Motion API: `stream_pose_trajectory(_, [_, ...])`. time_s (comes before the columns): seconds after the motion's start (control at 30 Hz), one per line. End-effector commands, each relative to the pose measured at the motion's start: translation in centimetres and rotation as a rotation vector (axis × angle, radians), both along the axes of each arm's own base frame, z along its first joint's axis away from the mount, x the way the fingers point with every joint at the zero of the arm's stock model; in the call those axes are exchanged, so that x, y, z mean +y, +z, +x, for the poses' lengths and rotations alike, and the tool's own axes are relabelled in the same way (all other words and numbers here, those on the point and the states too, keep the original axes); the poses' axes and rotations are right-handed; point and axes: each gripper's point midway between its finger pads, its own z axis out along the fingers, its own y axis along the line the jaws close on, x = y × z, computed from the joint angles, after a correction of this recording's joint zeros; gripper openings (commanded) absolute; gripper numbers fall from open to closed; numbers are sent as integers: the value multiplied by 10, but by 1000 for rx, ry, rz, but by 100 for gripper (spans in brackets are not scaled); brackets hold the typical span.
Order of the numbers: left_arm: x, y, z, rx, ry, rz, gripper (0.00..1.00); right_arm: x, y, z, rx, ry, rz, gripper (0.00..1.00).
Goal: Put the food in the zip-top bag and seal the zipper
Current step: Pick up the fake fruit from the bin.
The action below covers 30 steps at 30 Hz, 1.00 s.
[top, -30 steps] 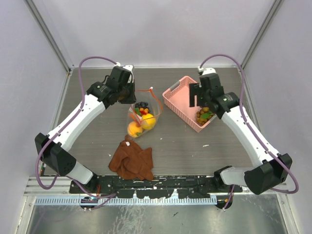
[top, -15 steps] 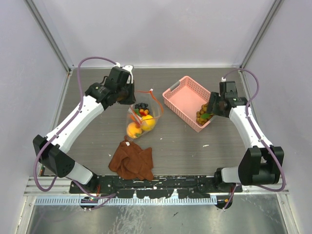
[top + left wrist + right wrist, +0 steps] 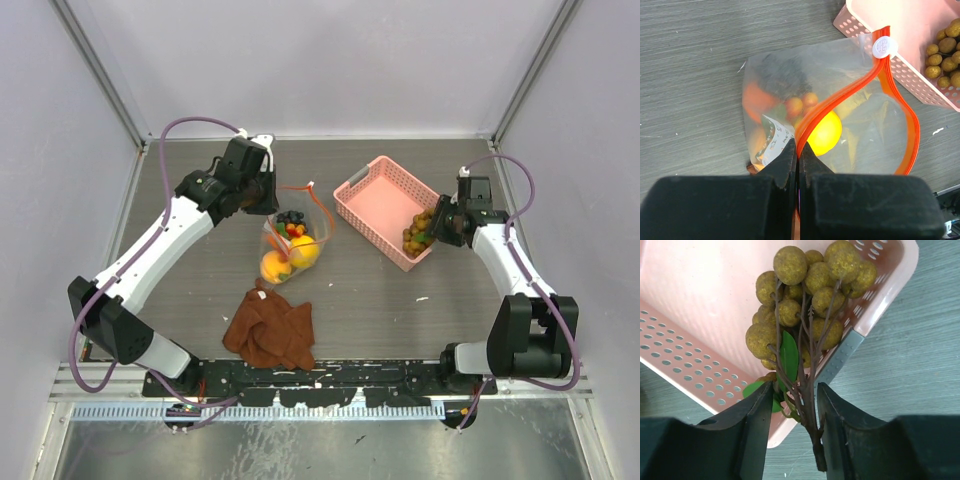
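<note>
The clear zip-top bag [image 3: 296, 232] lies mid-table with its mouth open and the orange-red zipper [image 3: 860, 87] bowed apart. Inside it are a yellow round fruit [image 3: 824, 133], an orange fruit [image 3: 275, 266] and dark purple grapes [image 3: 290, 216]. My left gripper [image 3: 799, 150] is shut on the near end of the zipper; it also shows in the top view [image 3: 268, 200]. The brownish-green grapes [image 3: 805, 295] lie in the pink basket [image 3: 700, 315] at its near right corner. My right gripper [image 3: 796, 405] is open with the grape stem between its fingers; it also shows in the top view [image 3: 438, 228].
A rust-brown cloth [image 3: 272, 330] lies crumpled in front of the bag. The pink basket [image 3: 372, 192] stands right of the bag, close to the zipper's white slider [image 3: 884, 46]. Grey walls close the table on three sides.
My right arm has swung from over the basket to its right side and come down at the grapes. The left arm and the bag have stayed still.
</note>
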Motion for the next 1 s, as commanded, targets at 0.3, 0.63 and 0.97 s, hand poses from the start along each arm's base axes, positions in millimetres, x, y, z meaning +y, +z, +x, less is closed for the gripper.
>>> stream_pose_trajectory(0.3, [-4,18,8,-70,-9,-38,0,13,44,20,-184,48,61,14])
stream_pose_trajectory(0.63, [-4,17,10,-69,4,-41,0,37,114,27,-406,161,105,1])
stream_pose_trajectory(0.97, [-5,18,14,-67,24,-50,0,95,205,11,-663,342,146,1])
